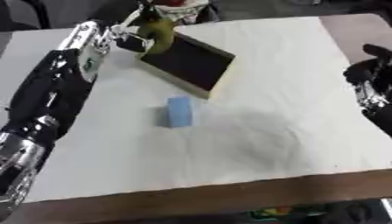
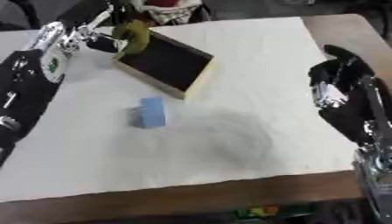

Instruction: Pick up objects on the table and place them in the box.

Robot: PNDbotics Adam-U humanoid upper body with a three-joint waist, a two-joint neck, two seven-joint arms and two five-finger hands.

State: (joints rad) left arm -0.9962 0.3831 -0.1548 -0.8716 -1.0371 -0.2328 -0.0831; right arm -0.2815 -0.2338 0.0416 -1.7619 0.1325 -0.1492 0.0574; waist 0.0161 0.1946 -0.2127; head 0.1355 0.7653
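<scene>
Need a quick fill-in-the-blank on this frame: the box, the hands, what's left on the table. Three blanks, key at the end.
1. The left robot hand holds a yellow-green object over the far end of the ____.
2. The block lying alone on the white table is coloured ____.
3. The right robot hand shows at the table's right edge, holding ____.

Missing words: box; blue; nothing

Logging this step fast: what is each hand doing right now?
Left hand: shut on the green-yellow object above the box.
Right hand: holding nothing; fingers cannot be told.
</scene>
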